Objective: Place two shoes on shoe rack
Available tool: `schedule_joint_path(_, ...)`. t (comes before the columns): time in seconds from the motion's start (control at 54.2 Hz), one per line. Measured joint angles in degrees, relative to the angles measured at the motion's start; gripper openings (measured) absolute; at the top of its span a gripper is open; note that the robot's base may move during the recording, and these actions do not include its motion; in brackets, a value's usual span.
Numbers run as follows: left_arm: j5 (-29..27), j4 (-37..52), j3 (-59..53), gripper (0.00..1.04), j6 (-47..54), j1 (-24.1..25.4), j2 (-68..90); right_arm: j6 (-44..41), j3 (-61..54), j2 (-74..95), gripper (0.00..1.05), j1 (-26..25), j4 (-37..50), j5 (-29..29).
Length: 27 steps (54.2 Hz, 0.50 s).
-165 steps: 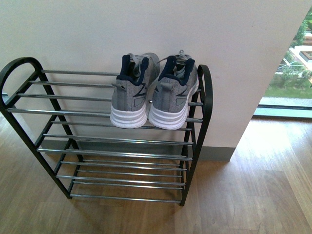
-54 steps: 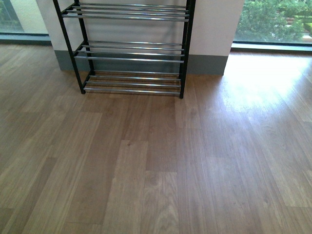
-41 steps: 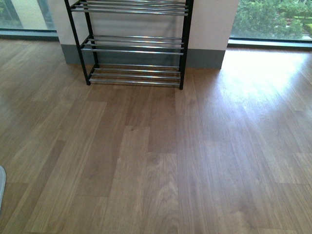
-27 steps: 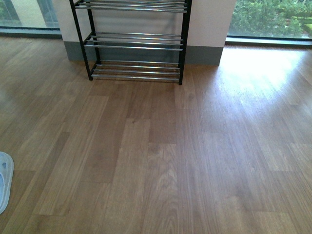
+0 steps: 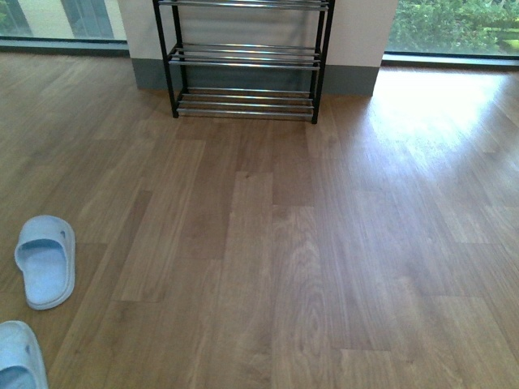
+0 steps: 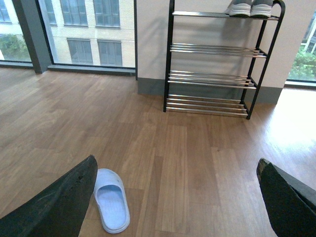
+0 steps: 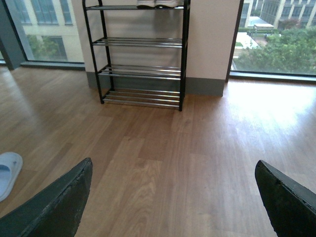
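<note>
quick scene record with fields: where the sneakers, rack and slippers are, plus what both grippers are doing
sneakers: two, grey, side by side on the top tier
shoe rack: black frame, chrome bars, standing against the wall
slippers: two, pale blue, on the wood floor to the robot's left, well away from the rack
left gripper: jaws wide apart, holding nothing
right gripper: jaws wide apart, holding nothing
task: both shoes are on the rack

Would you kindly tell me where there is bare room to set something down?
The shoe rack has three bare lower tiers, and its top tier is bare beside the two shoes. The floor before it is open; slides crowd only the robot's left.
</note>
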Motion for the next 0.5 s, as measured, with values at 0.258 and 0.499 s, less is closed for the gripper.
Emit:
schedule_joint_path(0.258,0.00,0.00,0.00,0.95,0.00,0.00,0.00,0.00,0.00,0.00,0.95,0.00,0.00,0.02)
schedule_joint_path(0.499,0.00,-0.02,0.00,0.95,0.00,0.00,0.00,0.00,0.00,-0.04,0.95,0.00,-0.02,-0.13)
